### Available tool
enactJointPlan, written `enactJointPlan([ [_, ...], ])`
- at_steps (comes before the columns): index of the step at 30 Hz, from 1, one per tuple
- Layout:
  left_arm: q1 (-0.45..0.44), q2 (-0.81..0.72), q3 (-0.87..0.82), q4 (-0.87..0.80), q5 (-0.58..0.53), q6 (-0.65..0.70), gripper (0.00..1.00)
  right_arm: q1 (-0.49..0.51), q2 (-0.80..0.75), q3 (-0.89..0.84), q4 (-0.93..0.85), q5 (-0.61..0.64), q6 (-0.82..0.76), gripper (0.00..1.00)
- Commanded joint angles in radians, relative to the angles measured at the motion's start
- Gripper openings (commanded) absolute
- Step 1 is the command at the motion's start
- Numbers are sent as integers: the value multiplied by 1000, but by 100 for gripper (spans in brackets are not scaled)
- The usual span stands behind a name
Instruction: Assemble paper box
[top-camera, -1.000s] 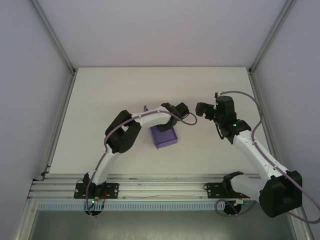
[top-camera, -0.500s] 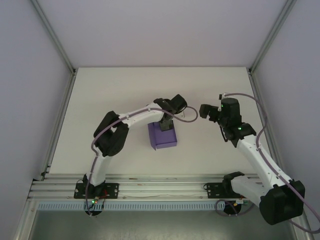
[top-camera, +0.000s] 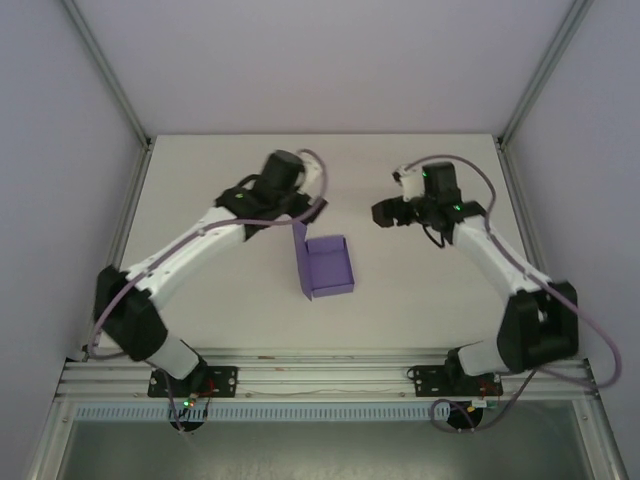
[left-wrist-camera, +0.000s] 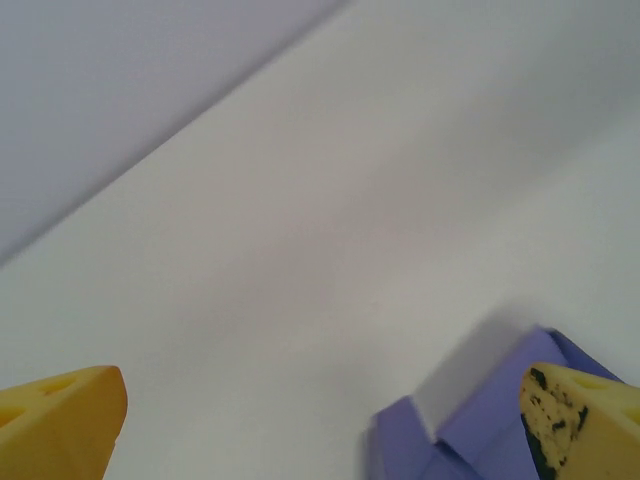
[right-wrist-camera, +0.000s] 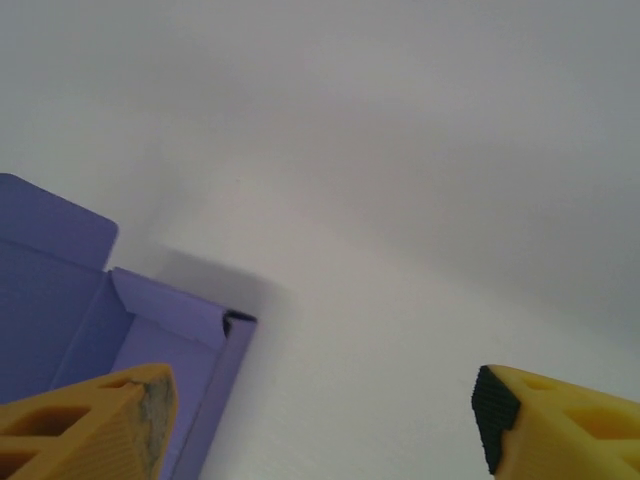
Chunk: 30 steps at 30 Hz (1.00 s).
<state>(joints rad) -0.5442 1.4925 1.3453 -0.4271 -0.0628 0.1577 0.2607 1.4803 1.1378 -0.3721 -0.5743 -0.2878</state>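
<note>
While the paper box (top-camera: 330, 268) sits open-side up, its long axis runs near-far, lid flap (top-camera: 299, 252) upright on its left. Left claw (left-wrist-camera: 320, 420) and right claw (right-wrist-camera: 320, 420) both gape, empty.

L wrist cam: my left pincer (left-wrist-camera: 322, 415) shows only two yellow fingertips (left-wrist-camera: 62, 420) at the bottom corners, the rest cut off by the frame. The paper box (left-wrist-camera: 470, 430) is blurry there, sliced by the bottom edge, part of it hidden behind one tip. R wrist cam: my right pincer (right-wrist-camera: 322, 420) is tips only too; the box runs off the left & bottom edges, w/ part behind the nearer tip. Top cam: fingers of both pincers too small to make out
</note>
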Motion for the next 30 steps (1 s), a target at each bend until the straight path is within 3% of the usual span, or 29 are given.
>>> enactJointPlan([
  [1,84,-100,-169,77,-11,-363,100,84,167,158,-166,-96,-227,76],
  [8,177,-274,-485,115,12,-500,100,202,533,542,-576,-78,-689,72],
  [15,197,-385,-588,125,-31,-527,100,243,712,715,-665,-56,-724,65],
  [17,200,-405,-596,125,-47,-524,100,252,729,714,-661,-52,-717,55],
  [20,202,-425,-599,116,-71,-519,100,262,728,687,-621,-16,-667,36],
  [24,203,-435,-596,118,-94,-524,100,262,679,585,-465,45,-539,20],
  [27,204,-433,-590,116,-127,-545,100,265,593,435,-225,163,-293,8],
  [30,205,-425,-573,96,-177,-581,100,269,493,290,-32,359,137,3],
])
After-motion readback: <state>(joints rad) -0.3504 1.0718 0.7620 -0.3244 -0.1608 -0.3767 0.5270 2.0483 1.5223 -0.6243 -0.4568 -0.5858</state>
